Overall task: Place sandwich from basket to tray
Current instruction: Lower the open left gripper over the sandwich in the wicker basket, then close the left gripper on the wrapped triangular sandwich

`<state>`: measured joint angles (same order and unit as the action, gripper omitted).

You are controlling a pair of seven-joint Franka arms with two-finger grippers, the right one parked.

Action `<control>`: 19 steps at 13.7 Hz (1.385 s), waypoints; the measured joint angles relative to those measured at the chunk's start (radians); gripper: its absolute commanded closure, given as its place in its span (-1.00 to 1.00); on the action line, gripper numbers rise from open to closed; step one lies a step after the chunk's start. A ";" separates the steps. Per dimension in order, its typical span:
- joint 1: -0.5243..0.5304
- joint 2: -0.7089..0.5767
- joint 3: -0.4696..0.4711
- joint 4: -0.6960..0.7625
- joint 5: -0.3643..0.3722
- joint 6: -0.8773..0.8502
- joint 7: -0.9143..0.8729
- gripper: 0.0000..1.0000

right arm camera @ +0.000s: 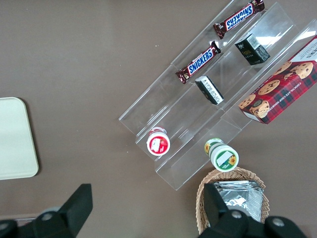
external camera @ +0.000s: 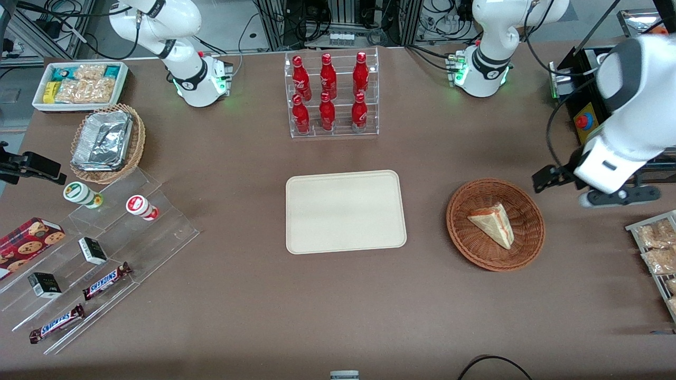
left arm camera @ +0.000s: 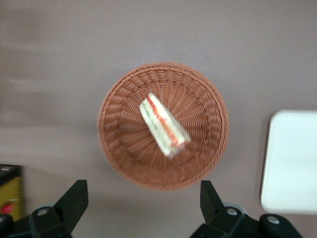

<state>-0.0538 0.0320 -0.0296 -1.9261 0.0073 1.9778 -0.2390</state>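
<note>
My gripper, spread wide and holding nothing, hovers above the basket; approach step: descend and straddle the 1 sandwich, then carry it to the tray.

Red bottles, Snickers bars

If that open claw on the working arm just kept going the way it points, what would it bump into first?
The gripper points down at the table. Its open fingers sit over the basket, with the sandwich between them, so it would probably meet the basket or the sandwich first. Depth is hard to judge.
</note>
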 measured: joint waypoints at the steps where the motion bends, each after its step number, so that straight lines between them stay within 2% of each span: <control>1: -0.001 0.003 -0.014 -0.075 0.000 0.104 -0.094 -1.00; 4: -0.002 0.007 -0.048 -0.254 0.000 0.364 -0.385 -1.00; 6: -0.002 0.016 -0.058 -0.304 0.000 0.423 -0.508 -1.00; 14: -0.001 0.162 -0.059 -0.366 0.000 0.584 -0.578 -1.00; 15: -0.001 0.183 -0.059 -0.367 0.000 0.595 -0.580 -0.84; 16: -0.001 0.200 -0.058 -0.367 0.000 0.605 -0.584 -0.30; 17: 0.000 0.212 -0.057 -0.366 0.000 0.615 -0.592 0.45; 18: 0.000 0.219 -0.055 -0.364 0.000 0.620 -0.605 0.99; 19: 0.000 0.223 -0.054 -0.356 0.000 0.622 -0.619 1.00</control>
<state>-0.0537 0.2550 -0.0832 -2.2821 0.0073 2.5995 -0.8576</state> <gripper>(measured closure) 0.154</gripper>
